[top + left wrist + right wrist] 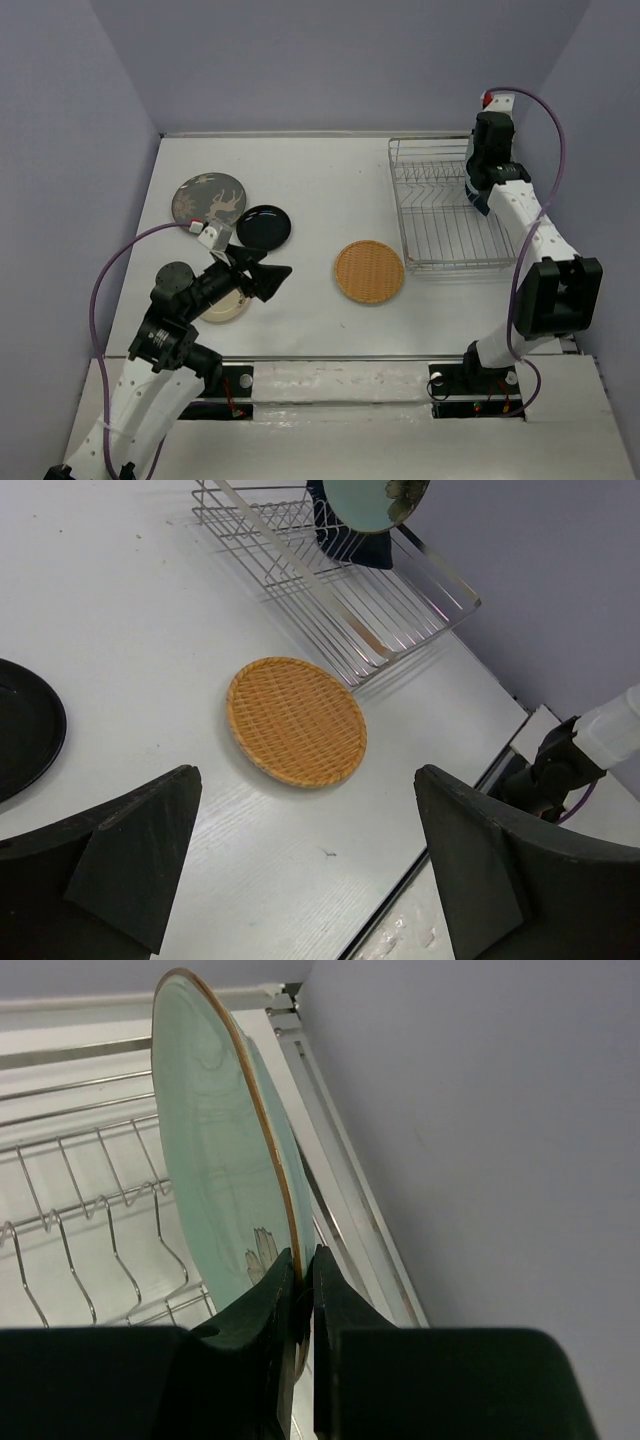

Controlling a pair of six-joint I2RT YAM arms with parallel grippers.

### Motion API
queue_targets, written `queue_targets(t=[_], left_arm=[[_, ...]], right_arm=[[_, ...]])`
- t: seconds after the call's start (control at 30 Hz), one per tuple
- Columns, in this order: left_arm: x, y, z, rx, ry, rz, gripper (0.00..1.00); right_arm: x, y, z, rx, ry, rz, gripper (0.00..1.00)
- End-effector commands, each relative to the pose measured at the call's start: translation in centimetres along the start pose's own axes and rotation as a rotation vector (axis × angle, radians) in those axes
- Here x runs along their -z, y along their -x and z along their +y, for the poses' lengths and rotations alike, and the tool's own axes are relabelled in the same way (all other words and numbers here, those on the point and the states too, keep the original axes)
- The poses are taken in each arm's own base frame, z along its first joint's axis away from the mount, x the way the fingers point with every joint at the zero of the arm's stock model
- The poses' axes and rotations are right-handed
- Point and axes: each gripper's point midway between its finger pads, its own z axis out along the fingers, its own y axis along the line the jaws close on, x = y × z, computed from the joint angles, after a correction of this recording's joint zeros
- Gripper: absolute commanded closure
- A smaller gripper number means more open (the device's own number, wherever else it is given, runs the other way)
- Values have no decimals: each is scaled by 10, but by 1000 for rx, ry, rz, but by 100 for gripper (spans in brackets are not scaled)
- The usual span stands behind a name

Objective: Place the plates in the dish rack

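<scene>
Rack [455, 267] sits beneath teal plate [215, 1160] clamped upright in right gripper [300, 1280].

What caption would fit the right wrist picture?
Right gripper pinches the pale teal plate by its rim, upright over the dish rack.

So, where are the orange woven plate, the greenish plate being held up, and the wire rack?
Orange woven plate [369, 271]: top external view, its centre.
Pale teal plate [215, 1160]: right wrist view, its glazed face.
Dish rack [450, 235]: top external view, its bare wire floor.

Shiny wire dish rack [445, 215], woven-textured orange plate [369, 271]
</scene>
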Motion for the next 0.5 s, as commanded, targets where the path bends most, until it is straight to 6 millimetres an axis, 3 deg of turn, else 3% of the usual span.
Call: queue_targets(t=[0.0,0.23,0.47], left_arm=[[-3,9,-5,-12,-18,-20,1],[-6,5,1,5,9,0,1],[-19,-7,25,72,124,72,1]], right_arm=[[2,33,-3,-115,-2,-123,93],[-8,13,6,-105,12,-89,93],[-19,-14,25,-109,49,-39,93]])
